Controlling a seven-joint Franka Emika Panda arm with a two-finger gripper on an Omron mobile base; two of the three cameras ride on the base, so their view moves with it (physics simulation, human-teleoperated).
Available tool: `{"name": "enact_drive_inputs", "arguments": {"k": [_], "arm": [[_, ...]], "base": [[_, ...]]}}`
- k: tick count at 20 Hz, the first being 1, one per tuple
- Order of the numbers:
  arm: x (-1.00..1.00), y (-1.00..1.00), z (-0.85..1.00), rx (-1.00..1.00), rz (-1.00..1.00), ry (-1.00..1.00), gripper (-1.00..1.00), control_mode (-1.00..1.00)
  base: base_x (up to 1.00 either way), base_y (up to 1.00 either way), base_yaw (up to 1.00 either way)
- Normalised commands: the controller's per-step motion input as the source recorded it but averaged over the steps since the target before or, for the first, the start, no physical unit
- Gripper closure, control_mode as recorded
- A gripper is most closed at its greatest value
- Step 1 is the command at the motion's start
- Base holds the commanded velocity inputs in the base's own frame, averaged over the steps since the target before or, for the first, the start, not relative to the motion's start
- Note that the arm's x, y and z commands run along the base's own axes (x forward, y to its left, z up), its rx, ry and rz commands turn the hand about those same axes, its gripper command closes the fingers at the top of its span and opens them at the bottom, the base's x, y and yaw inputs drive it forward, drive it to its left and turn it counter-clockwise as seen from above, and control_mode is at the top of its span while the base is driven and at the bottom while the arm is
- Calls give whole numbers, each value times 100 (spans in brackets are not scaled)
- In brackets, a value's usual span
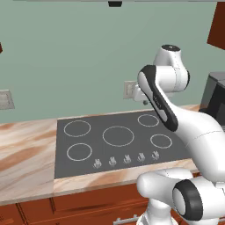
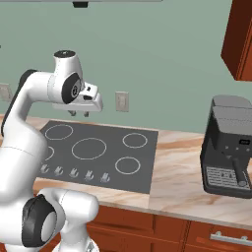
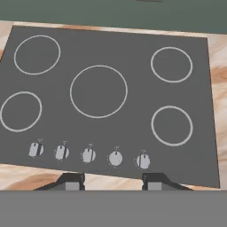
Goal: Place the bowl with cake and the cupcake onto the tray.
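**Arm over the cooktop, task things out of sight**

The gripper (image 2: 78, 113) hangs above the cooktop (image 3: 111, 95), fingers (image 3: 71, 182) spread apart and holding nothing. Bowl, cake, cupcake and tray appear nowhere on this counter (image 1: 26, 149), so I cannot tell their place. Probably the base must first drive along the counter, arm kept high above the coffee machine (image 2: 229, 147).

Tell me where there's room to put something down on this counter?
The marble counter left of the cooktop is bare. Another bare patch lies between the cooktop and the coffee machine. The cooktop's glass is free too, but its front edge is crowded with knobs.
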Motion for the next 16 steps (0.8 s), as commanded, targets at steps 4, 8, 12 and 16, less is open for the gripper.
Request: {"name": "enact_drive_inputs", "arguments": {"k": [4,8,12,16], "arm": [[0,0,0,0,0,0,-100,100],[0,0,0,0,0,0,-100,100],[0,0,0,0,0,0,-100,100],[0,0,0,0,0,0,-100,100]], "base": [[-9,0,0],[-42,-2,0],[-53,-4,0],[-42,-4,-1]]}}
